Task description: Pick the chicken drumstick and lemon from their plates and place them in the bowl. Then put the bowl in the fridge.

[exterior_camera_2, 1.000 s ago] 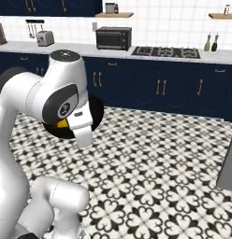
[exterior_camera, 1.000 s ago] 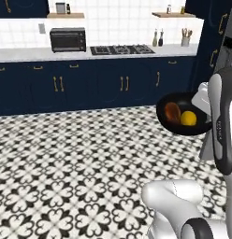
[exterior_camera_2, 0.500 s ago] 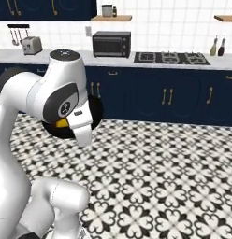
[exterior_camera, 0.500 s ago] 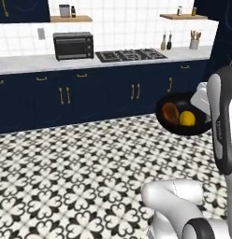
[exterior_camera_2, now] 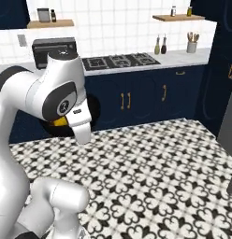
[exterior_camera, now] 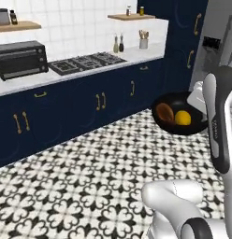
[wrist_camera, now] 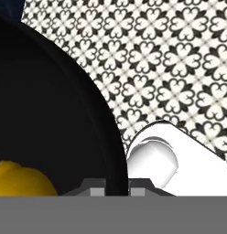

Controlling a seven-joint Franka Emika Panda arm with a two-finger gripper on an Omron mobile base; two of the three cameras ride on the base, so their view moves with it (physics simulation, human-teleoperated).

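Black bowl [exterior_camera: 179, 120], drumstick [exterior_camera: 164, 112] and lemon [exterior_camera: 183, 118] inside, rides above the tiled floor [exterior_camera: 90, 172]; my gripper [wrist_camera: 117, 188] is clamped on its rim. Carry step; next I judge: reach the fridge [exterior_camera: 216, 46].

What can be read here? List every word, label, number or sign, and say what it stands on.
No text can be read.
Round mark on the arm's joint cap: too blurred to read.
Small marks on the arm's link: too small to read.
Bottles on the counter: no label can be made out.
Toaster oven and bowl: no writing visible.
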